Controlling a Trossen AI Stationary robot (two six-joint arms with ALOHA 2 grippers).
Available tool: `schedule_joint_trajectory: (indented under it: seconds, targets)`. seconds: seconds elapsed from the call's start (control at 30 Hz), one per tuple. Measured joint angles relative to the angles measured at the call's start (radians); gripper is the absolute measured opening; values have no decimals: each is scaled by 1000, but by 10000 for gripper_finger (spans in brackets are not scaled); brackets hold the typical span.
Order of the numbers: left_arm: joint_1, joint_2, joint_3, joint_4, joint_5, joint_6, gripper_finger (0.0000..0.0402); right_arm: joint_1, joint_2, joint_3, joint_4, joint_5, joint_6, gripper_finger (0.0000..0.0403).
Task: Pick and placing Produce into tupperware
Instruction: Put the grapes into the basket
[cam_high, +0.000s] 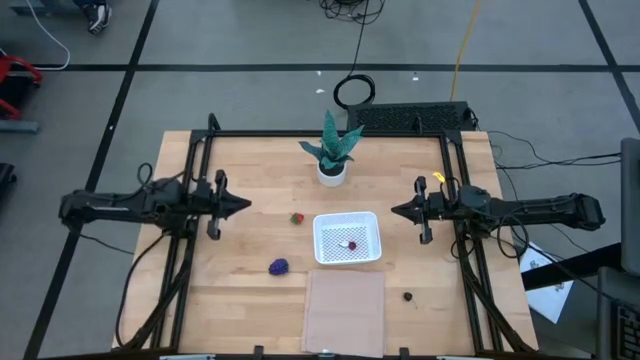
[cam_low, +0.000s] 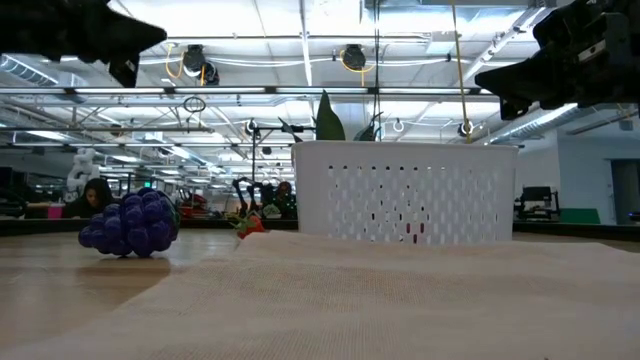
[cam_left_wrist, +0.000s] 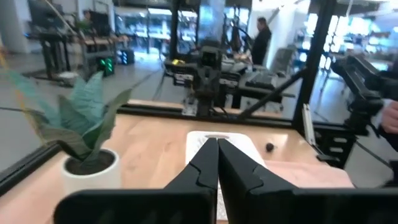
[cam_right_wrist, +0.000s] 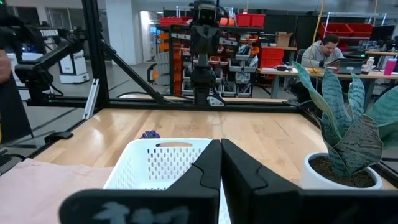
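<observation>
Potted plant (cam_high: 332, 152) (leafy) behind tan sheet (cam_high: 344, 312).

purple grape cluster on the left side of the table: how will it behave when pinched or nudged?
The purple grape cluster looks like a small bumpy moulded toy, so probably stiff and light. Its rounded lobes may let pincer fingers slip off unless they close across the middle. It rests on a lumpy underside on the bare table, so a nudge would likely rock or scoot it rather than roll it far.

A white perforated tupperware (cam_low: 405, 192) stands on the wooden desk (cam_low: 60, 275), with a small red piece (cam_low: 414, 234) visible through its wall holes. A tan sheet (cam_low: 400, 300) fills the foreground. A purple grape cluster (cam_low: 129, 224) lies well apart, and a red-and-green strawberry (cam_low: 249, 224) sits just beside the container. Green leaves (cam_low: 328, 118) rise behind. Dark arm parts hang in both upper corners.
</observation>
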Motion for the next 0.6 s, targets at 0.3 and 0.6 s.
schedule_joint_trajectory:
  seconds: [0.3, 0.6]
  targets:
    - [-99, 335, 230, -169, -74, -82, 13, 0, 0, 0, -1, 0, 0, 0]
    - [-166, 585, 385, -357, -98, -220, 26, 0, 0, 0, -17, 0, 7, 0]
